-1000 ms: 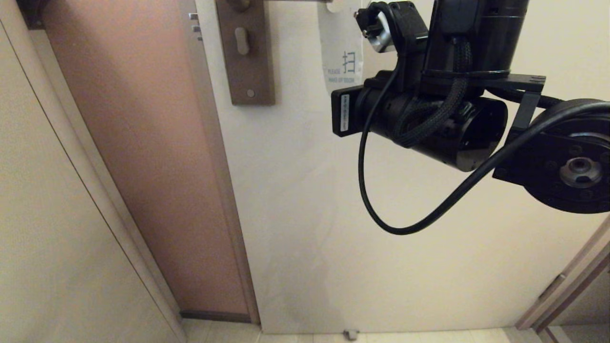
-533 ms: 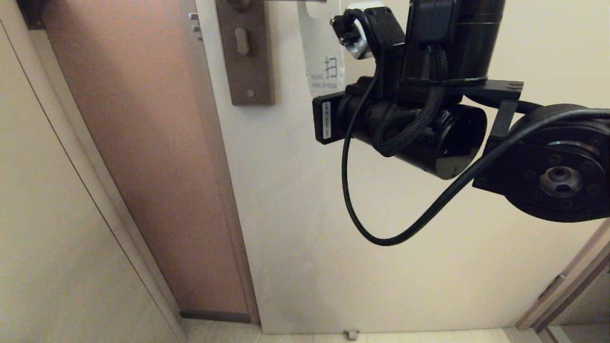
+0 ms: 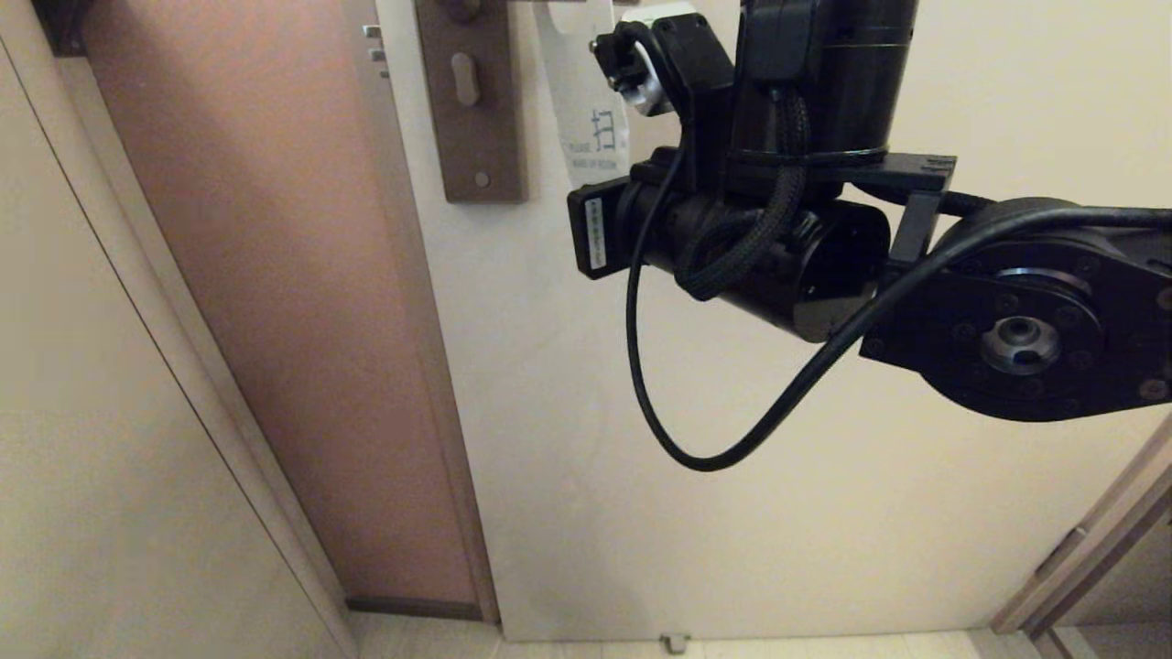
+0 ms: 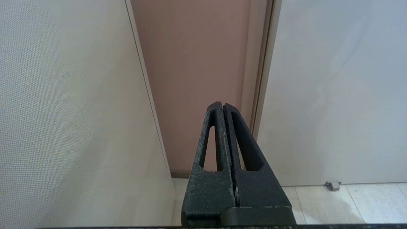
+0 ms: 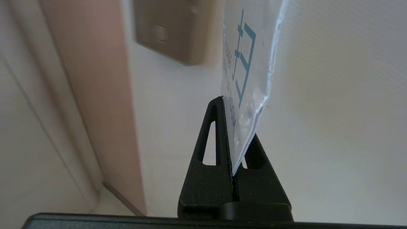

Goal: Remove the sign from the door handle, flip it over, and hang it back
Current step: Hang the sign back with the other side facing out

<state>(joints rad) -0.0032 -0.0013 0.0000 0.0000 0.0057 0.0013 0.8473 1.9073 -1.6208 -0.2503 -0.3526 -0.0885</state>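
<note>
The sign (image 3: 586,101) shows its white face with blue print, and its top reaches the frame's upper edge. My right gripper (image 5: 226,106) is shut on the sign's lower end (image 5: 248,63); in the head view its fingers are hidden behind the right wrist (image 3: 732,238). The door handle's brown backplate (image 3: 472,101) with keyhole slot stands just left of the sign and also shows in the right wrist view (image 5: 178,31). Only a sliver of the lever shows at the top edge. I cannot tell whether the sign hangs on it. My left gripper (image 4: 223,105) is shut and empty, low beside the door.
The cream door (image 3: 568,458) stands ajar beside a pink-brown wall panel (image 3: 275,275). Small silver latch bolts (image 3: 372,44) sit on the door edge. A door stop (image 3: 674,642) is on the floor. A black cable (image 3: 659,403) loops under my right arm.
My right arm has moved left with the sign in its grip, bringing the sign closer to the backplate. The left gripper view has no earlier frame.
</note>
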